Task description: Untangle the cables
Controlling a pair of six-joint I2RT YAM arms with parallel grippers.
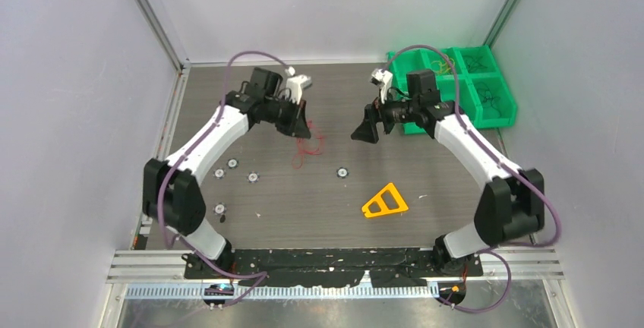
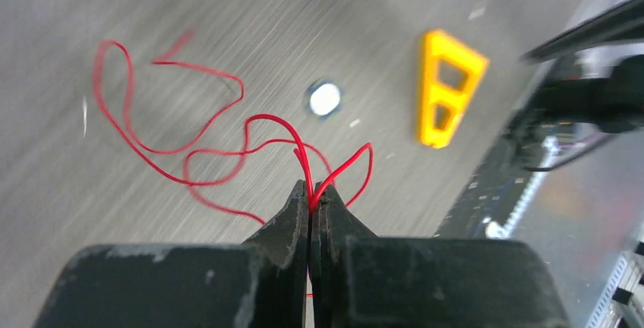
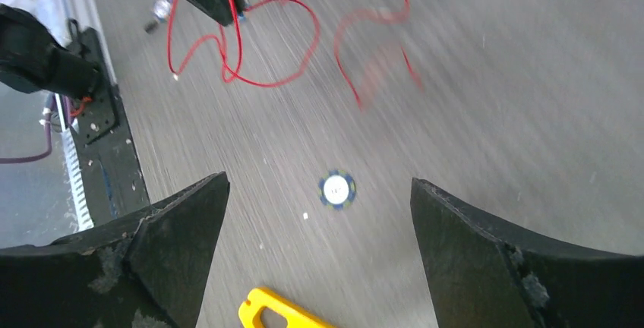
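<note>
A thin red cable hangs in loose loops above the grey table just left of centre. My left gripper stands over it. In the left wrist view the left gripper is shut on a strand of the red cable, which fans out ahead of the tips. My right gripper hangs to the right of the cable, apart from it. In the right wrist view the right gripper stands wide open with nothing between its fingers, and the red cable is farther off.
A yellow triangular piece lies near the table's front right. A blue-and-white chip sits near the middle, and several small round chips lie to the left. A green compartment bin holding more cables stands at the back right.
</note>
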